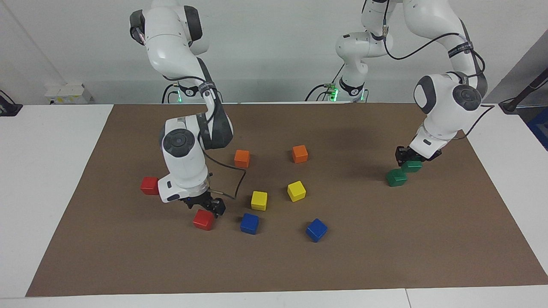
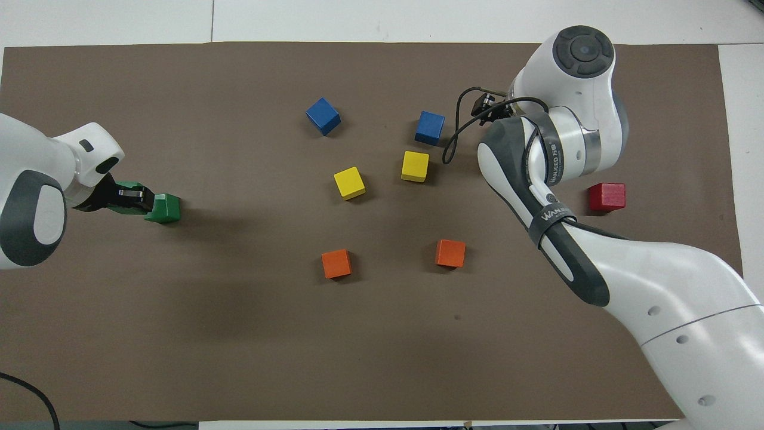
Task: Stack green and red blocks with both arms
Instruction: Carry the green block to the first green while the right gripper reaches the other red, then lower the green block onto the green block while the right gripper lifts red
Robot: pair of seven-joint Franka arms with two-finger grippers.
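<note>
My left gripper (image 1: pixel 406 159) is shut on a green block (image 1: pixel 412 166), which hangs low over the mat beside the second green block (image 1: pixel 396 177). The overhead view shows the held green block (image 2: pixel 128 186) in the left gripper (image 2: pixel 130 198), close to the resting green block (image 2: pixel 165 208). My right gripper (image 1: pixel 208 206) stands open just above a red block (image 1: pixel 203 220). In the overhead view the right arm hides that block, and only part of the right gripper (image 2: pixel 484 107) shows. The other red block (image 1: pixel 150 185) (image 2: pixel 607 196) lies alone toward the right arm's end.
On the brown mat (image 1: pixel 274 265) lie two orange cubes (image 1: pixel 242 158) (image 1: pixel 299 154), two yellow cubes (image 1: pixel 259 200) (image 1: pixel 296 191) and two blue cubes (image 1: pixel 249 223) (image 1: pixel 316 229). The nearer blue cube sits close beside the red block under my right gripper.
</note>
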